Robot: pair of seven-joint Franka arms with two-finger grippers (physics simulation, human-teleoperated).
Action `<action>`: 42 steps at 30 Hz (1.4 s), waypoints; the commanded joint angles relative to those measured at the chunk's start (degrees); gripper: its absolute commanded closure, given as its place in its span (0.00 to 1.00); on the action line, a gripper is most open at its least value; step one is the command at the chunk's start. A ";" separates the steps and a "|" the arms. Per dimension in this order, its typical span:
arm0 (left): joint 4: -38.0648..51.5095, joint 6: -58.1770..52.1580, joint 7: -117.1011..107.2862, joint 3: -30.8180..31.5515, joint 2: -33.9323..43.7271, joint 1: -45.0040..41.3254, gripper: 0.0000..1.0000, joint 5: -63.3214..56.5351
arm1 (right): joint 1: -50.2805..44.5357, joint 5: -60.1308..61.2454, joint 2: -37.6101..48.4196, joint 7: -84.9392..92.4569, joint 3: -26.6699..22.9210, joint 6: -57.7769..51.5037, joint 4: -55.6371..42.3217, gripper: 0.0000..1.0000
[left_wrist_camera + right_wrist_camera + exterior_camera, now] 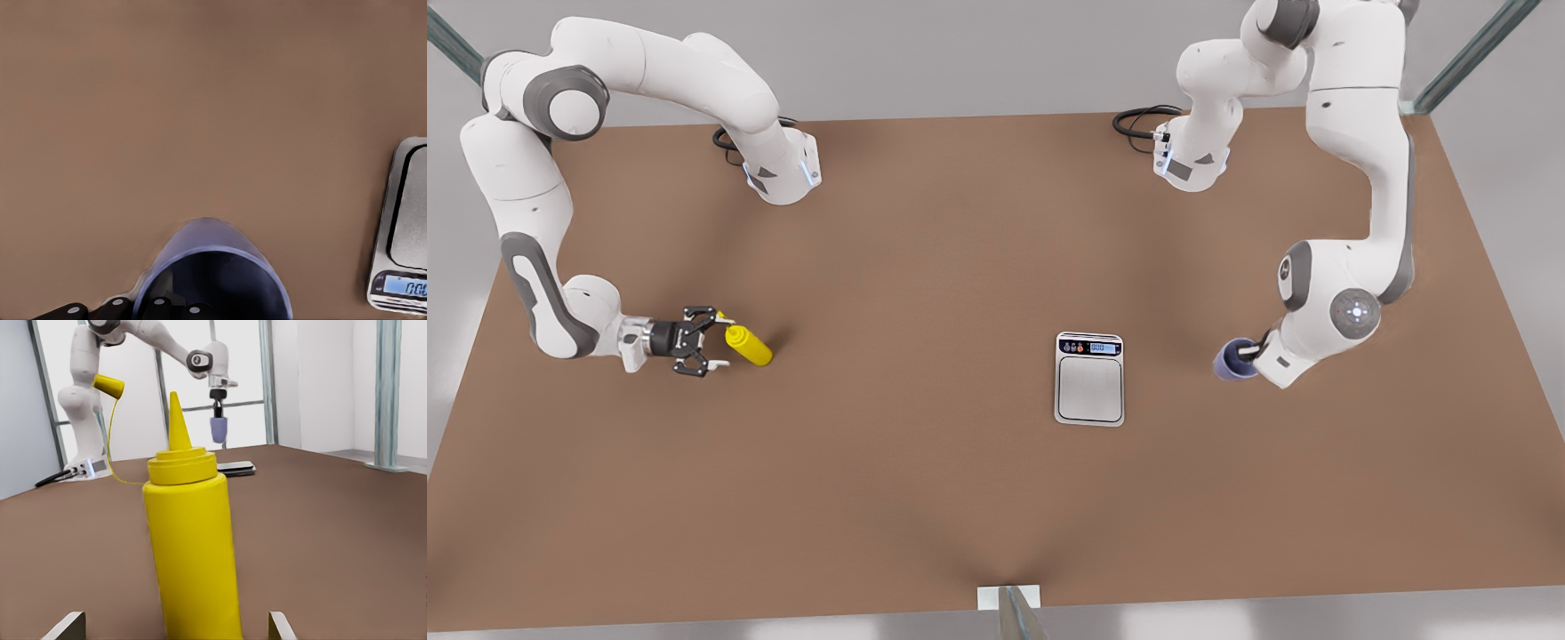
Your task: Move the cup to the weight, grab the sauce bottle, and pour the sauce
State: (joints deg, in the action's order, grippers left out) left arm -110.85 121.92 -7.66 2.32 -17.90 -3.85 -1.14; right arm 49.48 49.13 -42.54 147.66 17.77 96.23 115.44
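Observation:
The yellow sauce bottle (749, 346) (190, 547) stands upright on the brown table at the front view's left. My right gripper (710, 340) (173, 627) is open at table height just short of it, one fingertip (67, 625) to each side. At the front view's right, my left gripper (1258, 352) (137, 308) is shut on the rim of the lavender cup (1234, 360) (210, 273). The right wrist view shows the cup (219, 429) hanging clear above the table. The silver scale, the weight (1089, 382) (407, 227), lies flat between the arms with nothing on its plate.
Black cables (1143, 120) lie near the arm bases at the table's far edge. A metal post (1009, 609) stands at the near edge's middle. Bare brown tabletop (925, 338) stretches between bottle and scale.

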 commanded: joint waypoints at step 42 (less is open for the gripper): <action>14.17 3.15 -20.11 8.67 -15.24 -10.30 0.00 6.77 | -5.54 7.03 0.00 -0.18 6.93 10.03 4.35 0.25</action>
State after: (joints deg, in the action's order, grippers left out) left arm -96.68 125.07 -27.77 10.99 -33.14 -14.06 5.67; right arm 42.93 56.80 -42.47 147.53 24.70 106.30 119.80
